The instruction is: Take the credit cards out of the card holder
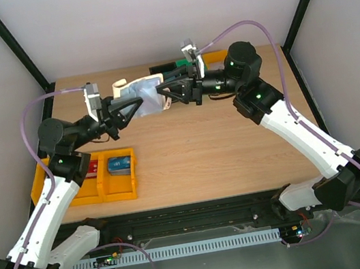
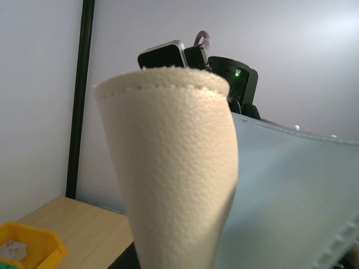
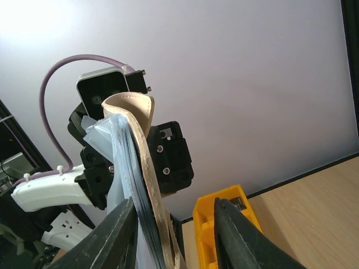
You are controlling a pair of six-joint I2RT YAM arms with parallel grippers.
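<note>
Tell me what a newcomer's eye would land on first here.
The cream card holder, held up off the table at the far middle: the left hand is shut on it, the right hand open at its other side. Then the yellow bin at the near left.

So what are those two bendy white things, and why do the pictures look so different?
They are two robot arms mounted on a dark metal frame at the edge of a wooden table. One picture looks down from above. The other two come from little cameras on each arm's wrist, so everything looks huge. The left gripper pinches a cream card holder up in the air. The right gripper is open, with its fingers either side of the holder's edge. Near the left arm sits a yellow bin with a blue card inside.
</note>
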